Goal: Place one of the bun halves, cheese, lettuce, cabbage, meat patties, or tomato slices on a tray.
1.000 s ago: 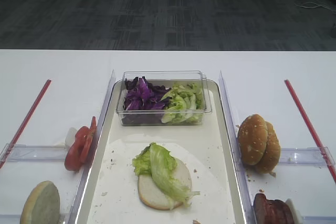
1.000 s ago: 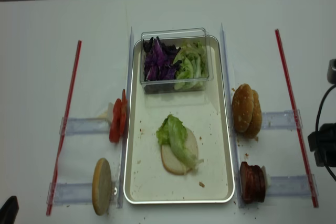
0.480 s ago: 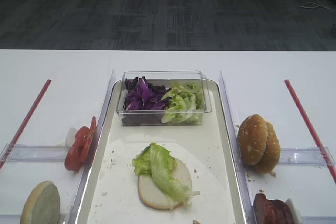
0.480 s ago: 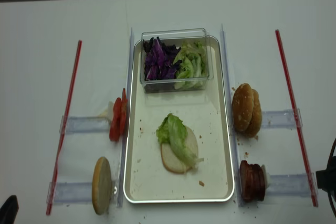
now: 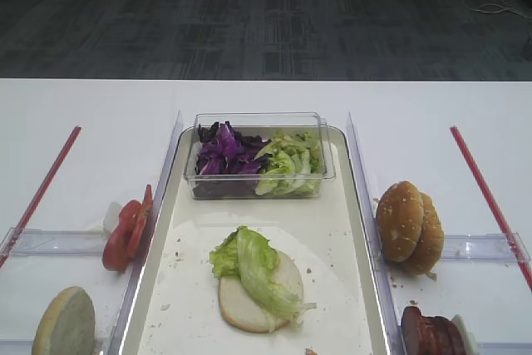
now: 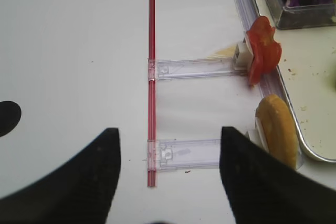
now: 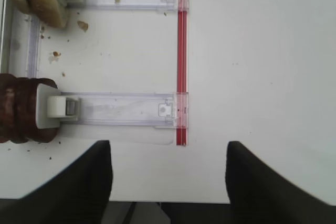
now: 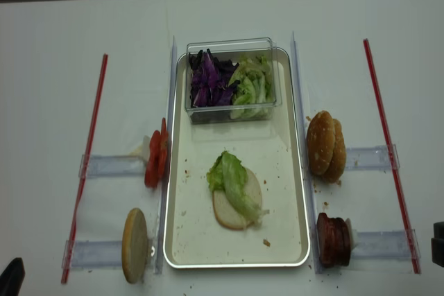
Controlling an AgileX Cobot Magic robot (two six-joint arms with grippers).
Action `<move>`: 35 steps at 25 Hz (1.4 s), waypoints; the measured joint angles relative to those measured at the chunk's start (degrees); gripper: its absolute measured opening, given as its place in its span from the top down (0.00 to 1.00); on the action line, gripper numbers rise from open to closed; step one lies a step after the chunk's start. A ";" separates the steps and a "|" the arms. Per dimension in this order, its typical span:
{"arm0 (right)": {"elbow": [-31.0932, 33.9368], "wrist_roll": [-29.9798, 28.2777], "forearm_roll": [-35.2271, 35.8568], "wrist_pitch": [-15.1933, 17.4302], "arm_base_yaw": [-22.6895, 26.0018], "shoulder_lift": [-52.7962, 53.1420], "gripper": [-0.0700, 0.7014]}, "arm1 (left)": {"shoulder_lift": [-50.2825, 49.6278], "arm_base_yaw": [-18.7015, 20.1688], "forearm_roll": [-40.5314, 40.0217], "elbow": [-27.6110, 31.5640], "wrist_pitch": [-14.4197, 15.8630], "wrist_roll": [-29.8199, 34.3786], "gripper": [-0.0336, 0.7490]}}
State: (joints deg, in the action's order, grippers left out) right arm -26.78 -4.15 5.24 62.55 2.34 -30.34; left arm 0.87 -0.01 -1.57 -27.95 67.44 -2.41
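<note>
White tabletop [image 8: 55, 32]. Centred on it: long rectangular tray, cream base, shiny metal rim [image 8: 295, 192].

Far end of tray: small clear plastic tub [image 8: 229, 46], dark purple cabbage shreds [image 8: 208, 77] on the left, light green lettuce pieces [image 8: 251, 86] on the right.

Mid-tray: pale flat bun half [image 8: 225, 214], face up, with a light green ruffled lettuce leaf [image 8: 232, 178] draped across it.

Right of tray: golden sesame bun halves [image 8: 325, 145] on edge; nearer, dark reddish-brown meat patties [image 8: 333, 240] on edge.

Left of tray: red tomato slices [image 8: 155, 159]; nearer, a pale bun half on edge [image 8: 134, 245].

Right gripper [image 7: 169, 179]: fingers spread wide, nothing between them, above bare table beside the patties. Left gripper [image 6: 169, 174]: likewise wide apart, empty.
</note>
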 joint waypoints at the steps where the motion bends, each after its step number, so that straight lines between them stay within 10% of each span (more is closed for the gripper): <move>1: 0.00 0.00 0.00 0.00 0.00 1.01 0.30 | 0.00 0.00 0.00 0.00 0.00 0.00 0.42; 35: 0.00 -1.92 0.00 1.37 0.00 31.24 0.30 | 0.00 0.00 -0.10 0.00 0.00 0.00 0.42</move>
State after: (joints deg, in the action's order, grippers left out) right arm -26.78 -6.07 5.24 63.91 2.34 0.90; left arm 0.87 -0.01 -1.68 -27.95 67.44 -2.41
